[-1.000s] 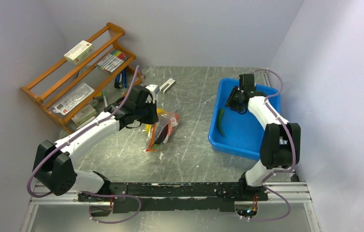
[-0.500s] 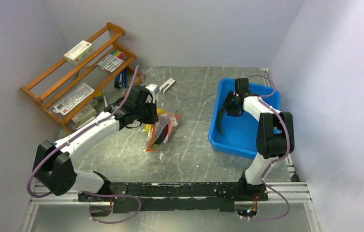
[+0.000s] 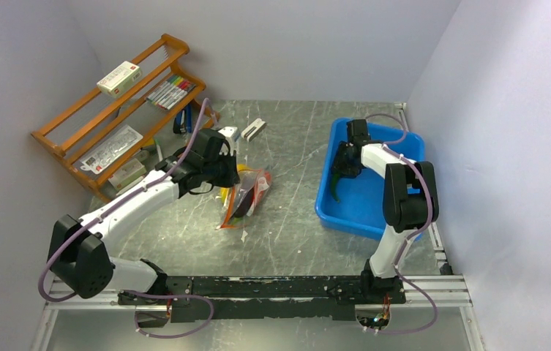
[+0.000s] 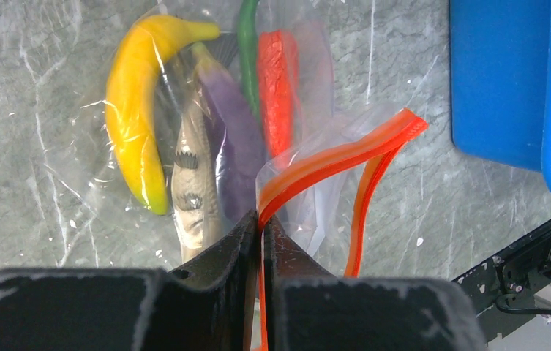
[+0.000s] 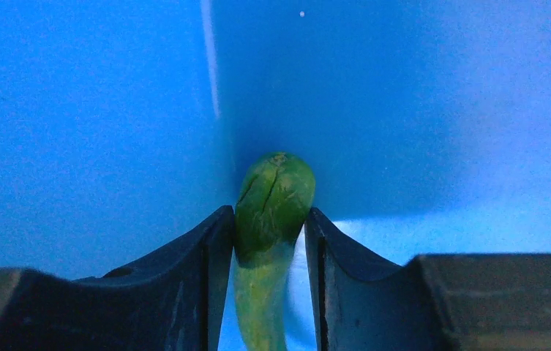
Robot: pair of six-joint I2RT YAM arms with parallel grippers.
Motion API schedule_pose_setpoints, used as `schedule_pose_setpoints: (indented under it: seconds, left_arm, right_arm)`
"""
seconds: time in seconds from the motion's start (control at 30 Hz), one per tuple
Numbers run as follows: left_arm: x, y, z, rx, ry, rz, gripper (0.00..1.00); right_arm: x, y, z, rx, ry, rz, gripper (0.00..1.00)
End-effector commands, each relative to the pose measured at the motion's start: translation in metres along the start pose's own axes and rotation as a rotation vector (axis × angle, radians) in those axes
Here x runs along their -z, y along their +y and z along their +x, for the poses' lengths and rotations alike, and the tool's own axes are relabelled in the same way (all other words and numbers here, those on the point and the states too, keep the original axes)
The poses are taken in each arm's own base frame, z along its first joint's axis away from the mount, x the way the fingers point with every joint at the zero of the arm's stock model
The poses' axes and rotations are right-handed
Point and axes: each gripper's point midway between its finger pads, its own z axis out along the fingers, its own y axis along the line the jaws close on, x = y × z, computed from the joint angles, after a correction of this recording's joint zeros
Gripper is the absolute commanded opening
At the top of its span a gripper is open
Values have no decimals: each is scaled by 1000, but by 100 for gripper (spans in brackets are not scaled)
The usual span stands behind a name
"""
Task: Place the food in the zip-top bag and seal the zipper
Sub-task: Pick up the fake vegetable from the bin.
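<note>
With my right gripper (image 5: 268, 219) clamped on the green pod (image 5: 275, 186) inside the blue bin (image 5: 75, 110), I should lift it clear of the rim before swinging to the zip-top bag (image 3: 246, 194) on the table, whose zipper (image 4: 331, 157) my left gripper (image 4: 260, 219) pinches to keep the mouth open.

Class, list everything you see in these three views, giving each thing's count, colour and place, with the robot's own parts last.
zip-top bag: one, clear, on the table
zipper: one, red-orange, along the bag's mouth
banana: one, yellow, inside the bag
fish: one, silver-grey, inside the bag
eggplant: one, dark purple, inside the bag
chili: one, red-orange, inside the bag
green pod: one, green, in the bin
blue bin: one, blue, table's right side
rack: one, orange-brown, far left
markers: several, mixed colours, on the rack
table: one, grey
left hand: one, black, pinching the zipper
right hand: one, black, gripping the pod
</note>
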Motion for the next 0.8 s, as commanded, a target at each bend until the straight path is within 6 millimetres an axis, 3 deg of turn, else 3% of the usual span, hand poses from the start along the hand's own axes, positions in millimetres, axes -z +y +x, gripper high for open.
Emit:
schedule_pose_setpoints:
  seconds: [0.0,0.17,0.4,0.6,0.77]
  left_arm:
    - [12,-4,-15,18,-59,14,7]
    - [17,-6,-15,19,-72,28,7]
    - [18,1,-4,59,-125,27,7]
    - [10,-2,14,36,-122,88,7]
    - [15,-7,-1,-2,-192,116,7]
  right_arm:
    - [3,-8,-9,89,-10,93,39]
    - [25,-10,-23,123,-84,122,27]
    - [73,-1,-44,162,-250,153,25]
    - [136,33,-66,208,-485,129,25]
    - [199,84,-76,273,-695,-47,25]
